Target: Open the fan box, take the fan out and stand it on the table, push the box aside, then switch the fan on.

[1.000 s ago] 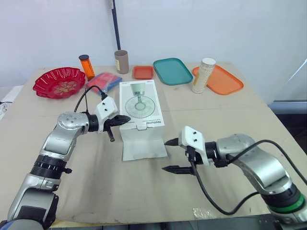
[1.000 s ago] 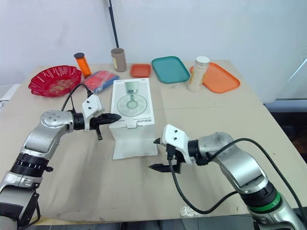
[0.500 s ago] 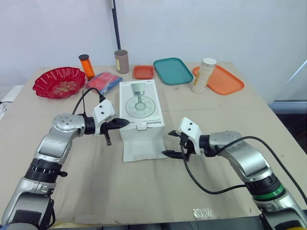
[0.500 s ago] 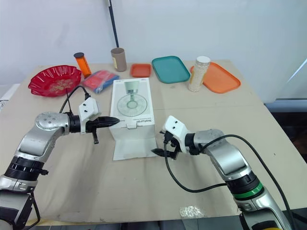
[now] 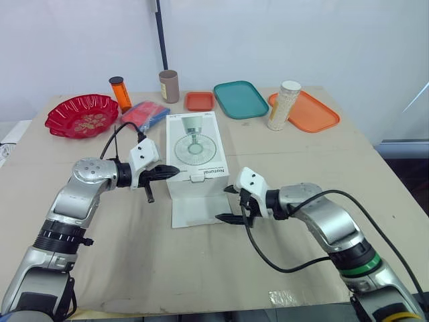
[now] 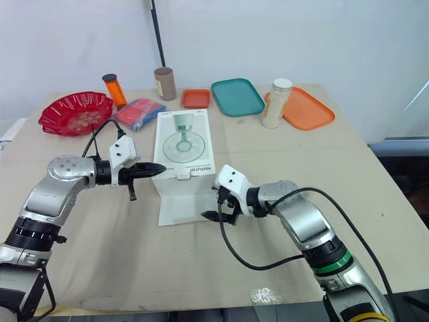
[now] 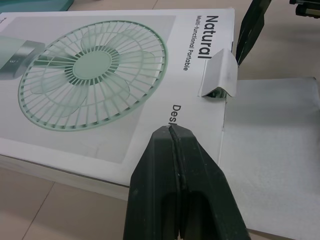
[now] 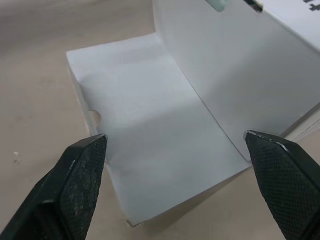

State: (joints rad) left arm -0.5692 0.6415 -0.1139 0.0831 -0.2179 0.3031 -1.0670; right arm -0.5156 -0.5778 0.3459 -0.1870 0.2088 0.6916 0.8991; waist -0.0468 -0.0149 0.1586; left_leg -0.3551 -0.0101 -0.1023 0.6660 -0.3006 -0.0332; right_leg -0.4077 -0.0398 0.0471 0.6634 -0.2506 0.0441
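To the left of the white cardboard fan box (image 5: 196, 151), which lies flat on the tan table (image 5: 301, 161) with a pale green fan printed on its top, the left gripper (image 5: 173, 172) has its two black fingers pressed together, tips at the box's near left corner. The box's white front flap (image 5: 198, 209) lies open on the table. To the right of the box, the right gripper (image 5: 223, 204) has its fingers spread wide at the flap's edge.

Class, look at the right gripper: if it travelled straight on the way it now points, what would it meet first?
Most likely the white flap folded out on the table; the right gripper, open, points at it, with the front wall of the fan box behind. Depth is unclear.
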